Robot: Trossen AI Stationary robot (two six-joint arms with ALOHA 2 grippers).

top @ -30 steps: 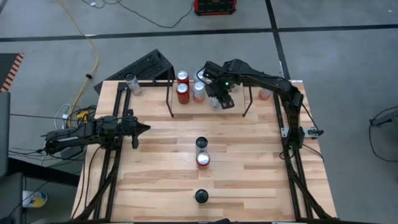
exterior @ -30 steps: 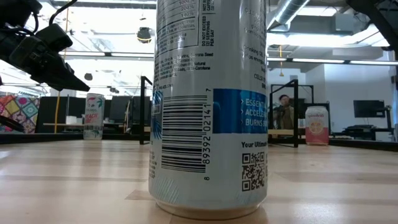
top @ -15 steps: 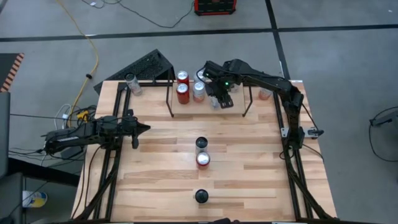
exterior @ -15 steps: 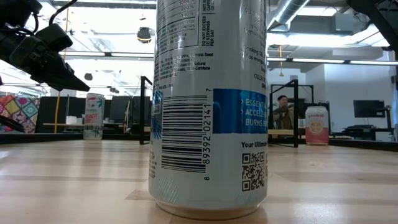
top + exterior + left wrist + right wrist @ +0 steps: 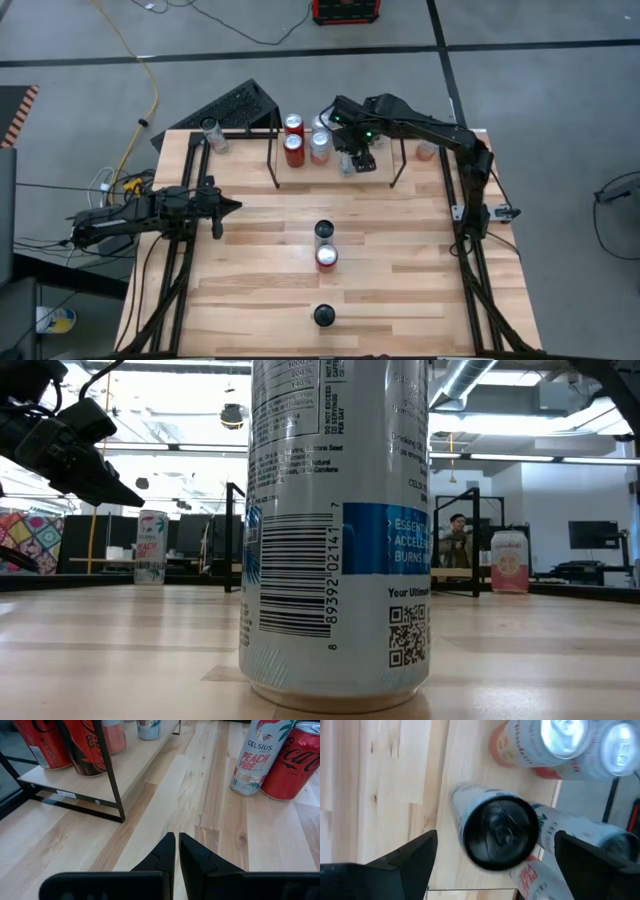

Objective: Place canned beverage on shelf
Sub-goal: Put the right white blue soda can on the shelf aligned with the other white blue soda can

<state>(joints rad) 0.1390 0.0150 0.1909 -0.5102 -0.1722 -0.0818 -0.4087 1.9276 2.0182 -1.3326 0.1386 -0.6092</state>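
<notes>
The shelf [image 5: 335,160] is a wooden board in a thin black frame at the table's far edge. On it stand two red cans [image 5: 294,150], several pale cans [image 5: 320,147] and a black-topped canned beverage [image 5: 500,832]. My right gripper [image 5: 496,840] hangs open above that can and points down. One finger [image 5: 405,865] stands on each side of the can, clear of its wall. The can rests upright on its base on the board. My left gripper [image 5: 176,850] is shut and holds nothing, low over the table's left side [image 5: 232,207].
Three cans stand in a row down the table's middle [image 5: 325,231], [image 5: 327,257], [image 5: 323,316]; the nearest one fills the low view [image 5: 335,530]. One can stands at each far corner [image 5: 211,133], [image 5: 427,150]. The shelf's black uprights [image 5: 273,160] flank the board.
My right gripper has drawn slightly up over the can on the shelf and rolled a little. The can has stayed upright on the board.
</notes>
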